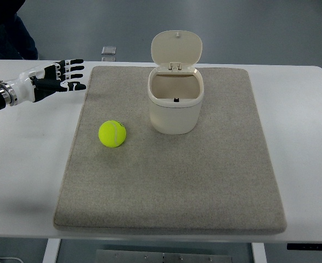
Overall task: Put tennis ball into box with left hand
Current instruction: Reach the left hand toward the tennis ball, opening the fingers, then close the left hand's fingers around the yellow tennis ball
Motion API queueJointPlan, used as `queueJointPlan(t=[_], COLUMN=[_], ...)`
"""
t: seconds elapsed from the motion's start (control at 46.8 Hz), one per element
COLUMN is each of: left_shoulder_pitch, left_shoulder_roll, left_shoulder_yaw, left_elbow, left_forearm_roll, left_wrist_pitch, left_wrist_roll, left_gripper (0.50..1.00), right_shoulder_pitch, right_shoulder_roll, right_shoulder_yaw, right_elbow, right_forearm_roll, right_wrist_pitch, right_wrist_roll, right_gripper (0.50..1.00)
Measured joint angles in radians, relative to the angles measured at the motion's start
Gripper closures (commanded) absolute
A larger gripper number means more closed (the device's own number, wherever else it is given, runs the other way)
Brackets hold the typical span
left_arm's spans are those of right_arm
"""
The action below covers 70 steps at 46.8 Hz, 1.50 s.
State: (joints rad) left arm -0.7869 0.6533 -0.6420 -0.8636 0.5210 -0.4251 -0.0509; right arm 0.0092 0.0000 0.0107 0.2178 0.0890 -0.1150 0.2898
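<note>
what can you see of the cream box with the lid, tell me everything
The box is a small cream bin, plastic by its look, with rounded corners and smooth walls. Its hinged lid is flipped fully open and stands up at the far side, showing the inside, where nothing can be seen. It stands upright on the grey mat, toward the mat's far edge. The tennis ball lies apart from it, to the left and nearer the camera. Nothing but the mat touches it; the left hand is well off to the left.

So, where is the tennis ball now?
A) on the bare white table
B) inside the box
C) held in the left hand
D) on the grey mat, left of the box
D: the tennis ball lies on the grey mat, left of the open box; the left hand is apart and empty.
</note>
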Motion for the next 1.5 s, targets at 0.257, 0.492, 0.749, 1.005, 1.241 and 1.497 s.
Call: queueJointPlan(t=[0.257, 0.492, 0.749, 1.005, 1.241, 1.497], left_shoulder_pitch=[0.002, 0.009, 0.011, 0.012, 0.012, 0.012], left_shoulder_roll=[0.114, 0.147, 0.147, 0.133, 0.091, 0.061], left_shoulder_yaw=[0.007, 0.008, 0.034, 0.104, 0.127, 0.128], left_elbow=[-0.178, -0.304, -0.414, -0.442, -0.442, -0.436], left_forearm_roll=[0.370, 0.648, 0.959, 1.149, 1.224, 1.242], left_wrist_pitch=[0.003, 0.011, 0.017, 0.141, 0.187, 0.188], left_wrist_roll=[-0.156, -0.231, -0.326, -0.342, -0.341, -0.340], left_gripper=[0.510, 0.510, 0.519, 0.527, 0.559, 0.686], right_shoulder_pitch=[0.000, 0.000, 0.000, 0.000, 0.000, 0.000], right_shoulder_roll=[0.000, 0.000, 0.000, 0.000, 0.000, 0.000], right_shoulder_yaw=[0.000, 0.000, 0.000, 0.000, 0.000, 0.000], right_elbow=[0.000, 0.000, 0.000, 0.000, 0.000, 0.000], right_forearm_roll=[0.000, 0.000, 0.000, 0.000, 0.000, 0.000], right_wrist_pitch=[0.000, 0.000, 0.000, 0.000, 0.000, 0.000], right_wrist_roll=[0.000, 0.000, 0.000, -0.001, 0.000, 0.000], right_gripper=[0.562, 0.562, 0.562, 0.562, 0.562, 0.562])
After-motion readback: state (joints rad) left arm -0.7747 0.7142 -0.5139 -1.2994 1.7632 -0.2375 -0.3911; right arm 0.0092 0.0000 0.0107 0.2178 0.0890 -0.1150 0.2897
